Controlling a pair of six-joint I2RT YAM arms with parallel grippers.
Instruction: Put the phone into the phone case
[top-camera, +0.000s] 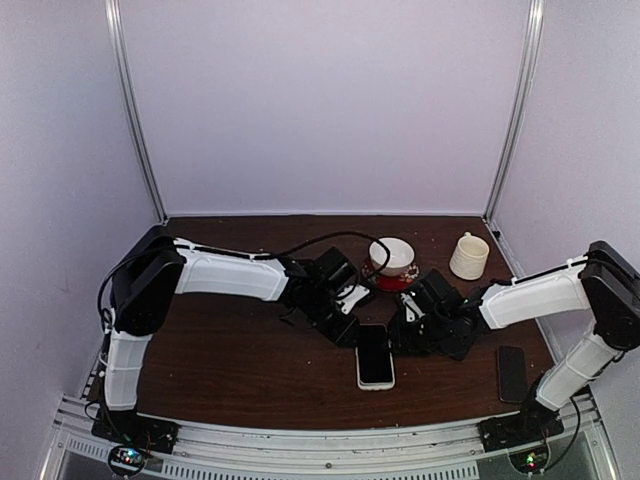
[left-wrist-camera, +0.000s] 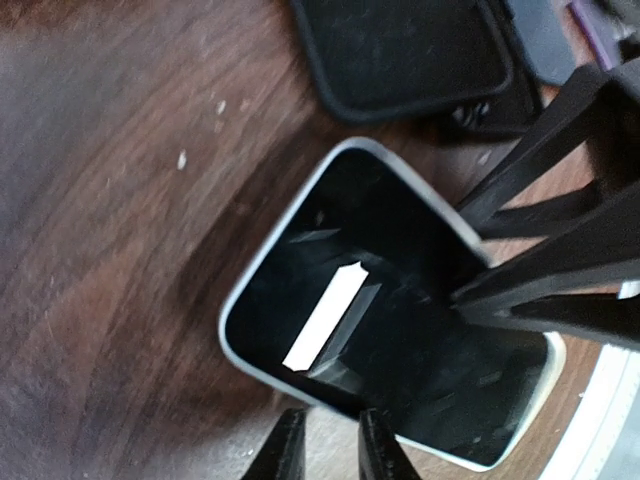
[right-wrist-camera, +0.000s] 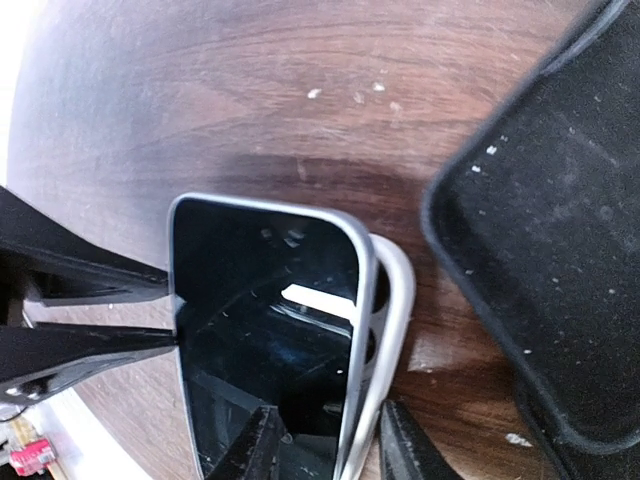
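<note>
Top external: high, set back at 6 o'clock, facing 12 and down; far.
Left wrist: close over table (left-wrist-camera: 120, 200), looking down.
Right wrist: close, looking down.
Shared: phone (top-camera: 375, 357), all three.

Two robot arms, left arm (top-camera: 225, 272) and right arm (top-camera: 530, 298), one wooden table (top-camera: 250, 360), one white-rimmed phone (top-camera: 375, 360), one white phone case (left-wrist-camera: 400, 45), one dark flat slab (top-camera: 512, 373) at the table's right edge, perhaps another case, one cream mug (top-camera: 469, 256), one white cup (top-camera: 392, 255), one red saucer (top-camera: 395, 282).

arms (top-camera: 225, 272): white links — black joints | cable (top-camera: 330, 236): black | fingers (left-wrist-camera: 285, 450): black
</note>
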